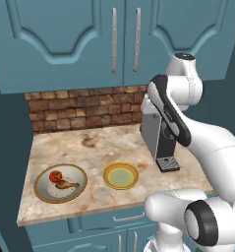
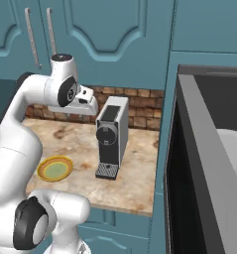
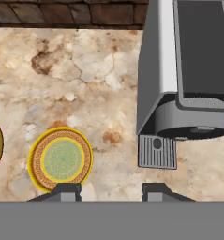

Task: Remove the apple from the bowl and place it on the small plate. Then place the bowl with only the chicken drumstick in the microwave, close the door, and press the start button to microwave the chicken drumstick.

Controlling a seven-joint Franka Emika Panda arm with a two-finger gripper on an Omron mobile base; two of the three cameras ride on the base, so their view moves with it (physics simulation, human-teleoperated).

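I am at the first step: the apple sits in the bowl beside the drumstick, left of the small plate. My gripper hangs high above the counter, fingers parted and empty. Next I judge I must swing left and descend onto the small, round, red fruit.

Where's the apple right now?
In the left base view, the apple sits in the bowl beside the chicken drumstick, near the counter's front left, left of the small plate.
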